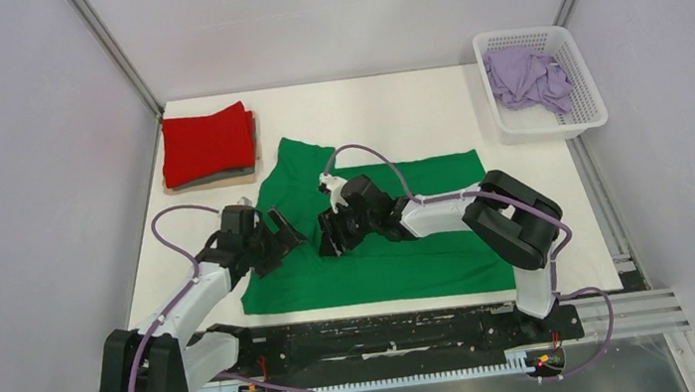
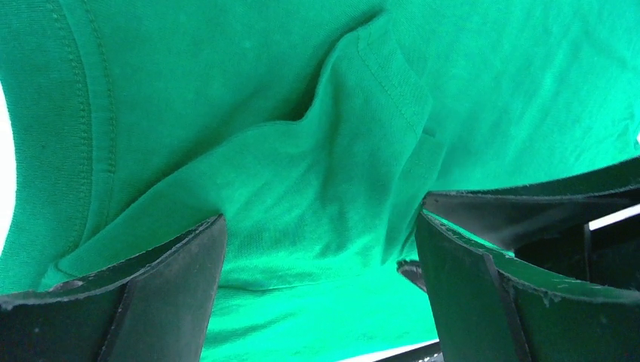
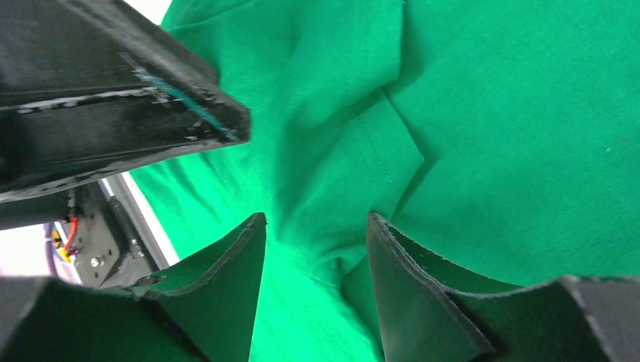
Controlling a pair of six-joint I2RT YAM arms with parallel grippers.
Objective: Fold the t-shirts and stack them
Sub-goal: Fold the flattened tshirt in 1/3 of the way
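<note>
The bright green t-shirt lies spread flat across the middle of the table. My left gripper hovers over its left part, open, with a raised sleeve fold ahead of its fingers. Facing it, my right gripper has its fingers down on the cloth. Its jaws stand apart on either side of a bunched ridge of that sleeve without pinching it. The red t-shirt sits folded at the back left. The pale lilac t-shirt lies crumpled in the basket.
The white lattice basket stands at the back right corner. The red shirt rests on a flat grey-brown layer. The two grippers' fingers are close together; one left finger shows in the right wrist view.
</note>
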